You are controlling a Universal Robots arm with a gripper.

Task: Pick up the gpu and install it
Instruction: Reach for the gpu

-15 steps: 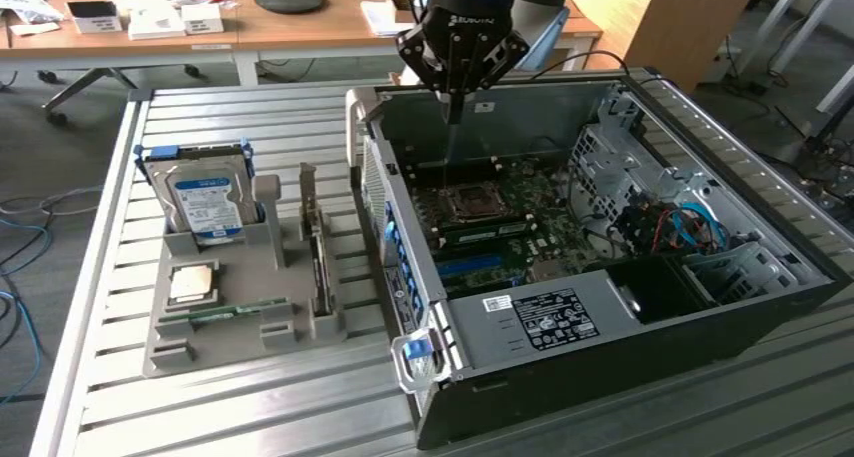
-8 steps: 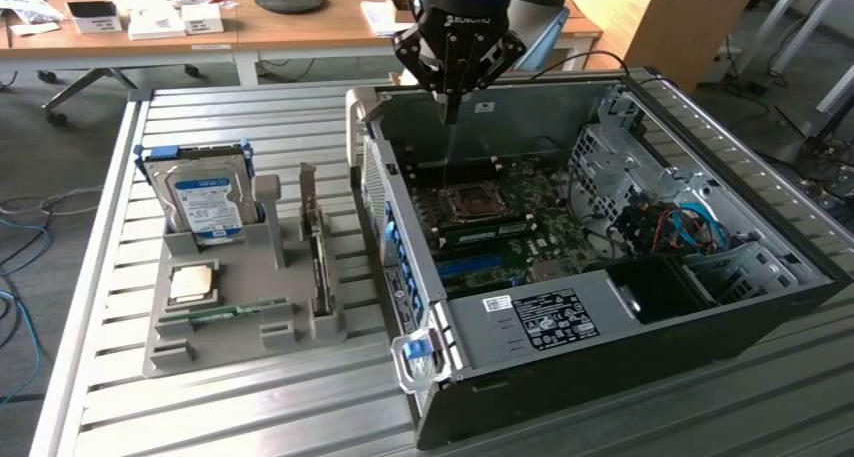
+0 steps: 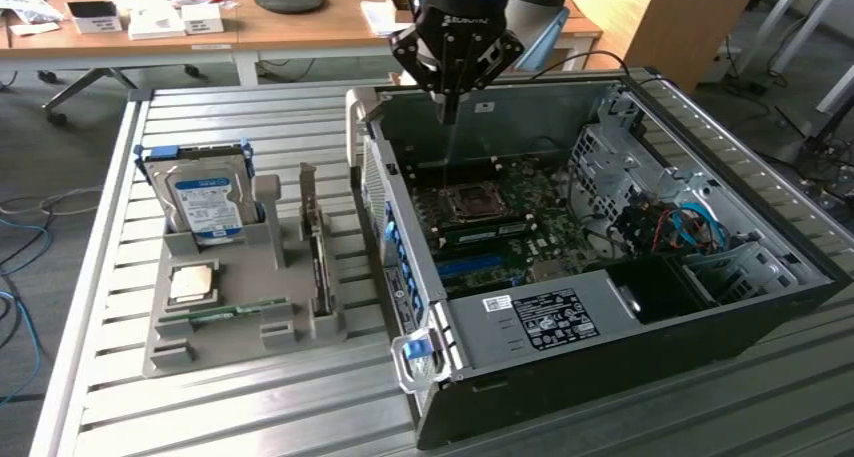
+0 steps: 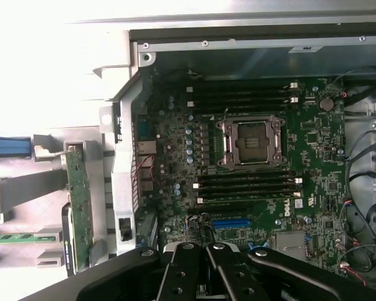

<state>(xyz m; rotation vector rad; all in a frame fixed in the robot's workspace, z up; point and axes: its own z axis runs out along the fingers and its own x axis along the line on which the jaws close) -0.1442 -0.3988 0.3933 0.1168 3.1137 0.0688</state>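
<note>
Jaws shut tight, fingertips pressed together, nothing between them: the gripper hangs empty over the far rim of the open case. In the ext. view the CPU socket sits at approx 6 o'clock from the tips, w/ the mobo spread flat below and the blue slot a bit further down the same line. The case lies on its side w/ the panel off, I reckon so the board faces up and a card can go in from above. Now the gpu: not picked yet, well apart from the gripper at approx 7 o'clock, outside the case and just beside its wall. It stands on its long edge in a groove of the grey holder tray, which probably keeps the upper edge free for a pinch from above. The wrist view has the same card edge-on, green board up, next to the case's rear panel. Further out on the tray, at approx 8 o'clock from the gripper, the HDD stands upright, w/ a loose CPU chip lying flat and a RAM stick standing on its long edge. All of it rests on the slatted metal table.
</note>
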